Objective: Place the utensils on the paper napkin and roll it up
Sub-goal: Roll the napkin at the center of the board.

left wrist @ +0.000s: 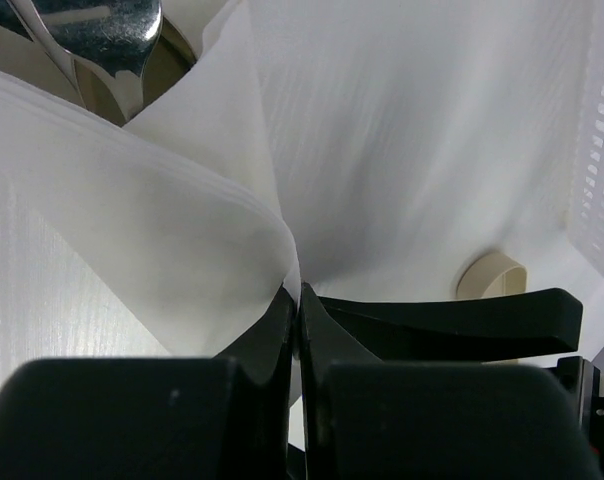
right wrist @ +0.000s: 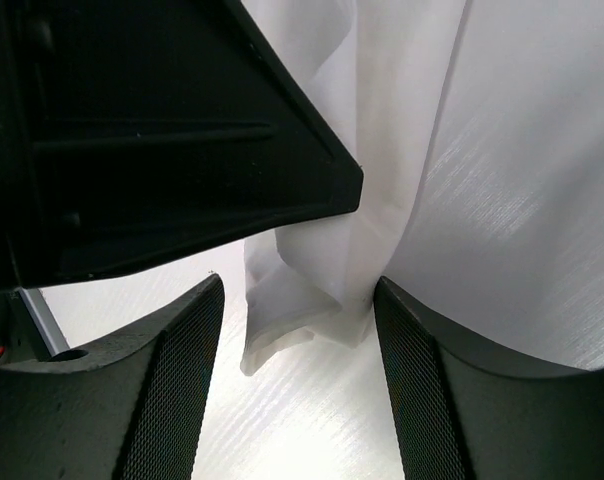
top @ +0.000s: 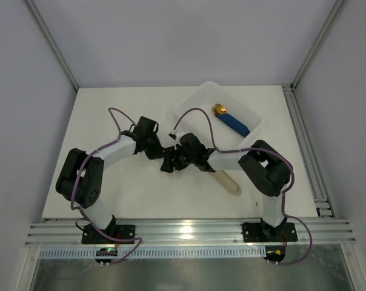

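The paper napkin [left wrist: 382, 150] is lifted into loose folds in the left wrist view. My left gripper [left wrist: 299, 292] is shut on one of its folded edges. The shiny silver utensils [left wrist: 102, 25] show at the top left, partly hidden under the napkin. In the right wrist view my right gripper [right wrist: 297, 285] is open, and a crumpled hanging corner of the napkin [right wrist: 312, 260] lies between its fingers without being gripped. In the top view both grippers meet at mid-table, left [top: 166, 162] and right [top: 178, 159]; the napkin is hidden there.
A white plastic tray [top: 198, 100] stands at the back right and holds a blue-handled gold-tipped piece [top: 231, 121]. A beige oblong sleeve [top: 228, 180] lies under the right arm; its end shows in the left wrist view [left wrist: 492, 275]. The two grippers crowd each other.
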Robot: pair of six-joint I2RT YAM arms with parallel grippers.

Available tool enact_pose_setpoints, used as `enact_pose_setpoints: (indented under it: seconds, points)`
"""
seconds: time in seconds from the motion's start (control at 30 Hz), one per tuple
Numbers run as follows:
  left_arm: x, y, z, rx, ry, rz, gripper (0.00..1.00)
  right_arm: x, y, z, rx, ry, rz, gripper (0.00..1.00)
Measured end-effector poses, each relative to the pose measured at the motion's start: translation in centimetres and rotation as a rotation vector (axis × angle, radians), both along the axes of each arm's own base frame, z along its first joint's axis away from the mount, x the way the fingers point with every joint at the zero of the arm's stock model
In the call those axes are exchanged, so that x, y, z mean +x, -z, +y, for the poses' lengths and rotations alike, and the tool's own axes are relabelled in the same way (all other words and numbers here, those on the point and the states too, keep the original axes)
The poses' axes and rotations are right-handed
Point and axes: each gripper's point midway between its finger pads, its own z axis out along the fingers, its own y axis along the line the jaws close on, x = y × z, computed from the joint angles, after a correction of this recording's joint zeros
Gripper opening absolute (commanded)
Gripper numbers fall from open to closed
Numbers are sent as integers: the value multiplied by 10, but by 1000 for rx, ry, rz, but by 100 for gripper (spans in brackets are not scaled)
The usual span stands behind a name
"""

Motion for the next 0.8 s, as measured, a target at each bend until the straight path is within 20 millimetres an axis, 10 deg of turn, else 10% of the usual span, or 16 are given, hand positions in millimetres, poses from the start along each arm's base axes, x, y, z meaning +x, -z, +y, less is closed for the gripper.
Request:
enact_pose_setpoints:
  seconds: [0.8]
  points:
    - [9,-2,-8,-16,-16,-11,0,17,6,-11,106,140,120,35]
